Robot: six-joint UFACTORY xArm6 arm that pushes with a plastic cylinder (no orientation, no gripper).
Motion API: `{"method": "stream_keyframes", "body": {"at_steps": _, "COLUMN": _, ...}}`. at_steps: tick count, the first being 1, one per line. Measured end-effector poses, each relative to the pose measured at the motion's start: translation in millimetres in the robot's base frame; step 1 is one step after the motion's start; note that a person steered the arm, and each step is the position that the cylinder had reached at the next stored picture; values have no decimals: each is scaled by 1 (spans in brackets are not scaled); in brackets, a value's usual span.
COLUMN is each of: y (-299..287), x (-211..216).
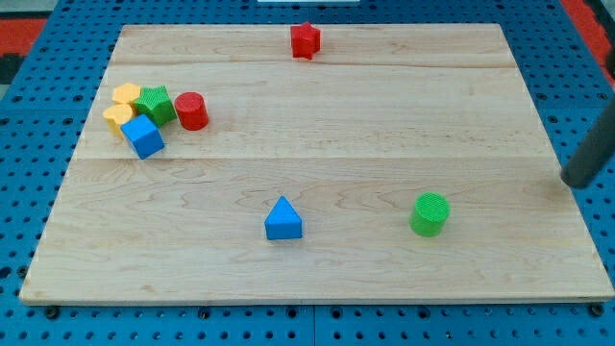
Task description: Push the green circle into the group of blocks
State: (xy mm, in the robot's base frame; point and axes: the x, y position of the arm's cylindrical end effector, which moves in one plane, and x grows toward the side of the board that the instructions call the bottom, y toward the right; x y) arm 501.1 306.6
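No writing shows; my tip [574, 180] sits right of the green circle [430, 213], touching nothing.

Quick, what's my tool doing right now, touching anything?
My tip: no gripper to open or close; touching no block, on the board's right edge, right of and above the green circle.
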Motion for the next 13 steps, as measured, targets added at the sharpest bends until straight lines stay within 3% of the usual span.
{"method": "stream_keyframes", "body": {"at_steps": 1, "y": 2, "x": 44}}
{"method": "stream_keyframes", "body": {"at_steps": 2, "y": -66, "x": 25}}
{"method": "stream_keyframes", "body": {"at_steps": 3, "y": -94, "x": 21}}
{"method": "stream_keyframes", "body": {"at_steps": 4, "y": -49, "x": 18}}
{"method": "stream_keyframes", "body": {"at_steps": 5, "y": -64, "x": 35}}
{"method": "stream_keyframes", "body": {"at_steps": 6, "y": -121, "x": 63}}
{"method": "stream_keyframes", "body": {"at_steps": 7, "y": -203, "x": -18}}
{"method": "stream_keyframes", "body": {"at_steps": 8, "y": -322, "x": -47}}
{"method": "stream_keyframes", "body": {"at_steps": 9, "y": -264, "x": -50}}
{"method": "stream_keyframes", "body": {"at_steps": 10, "y": -255, "x": -1}}
{"method": "stream_keyframes", "body": {"at_steps": 11, "y": -328, "x": -5}}
{"method": "stream_keyframes", "body": {"at_steps": 12, "y": -379, "x": -60}}
{"method": "stream_keyframes", "body": {"at_steps": 13, "y": -421, "x": -80}}
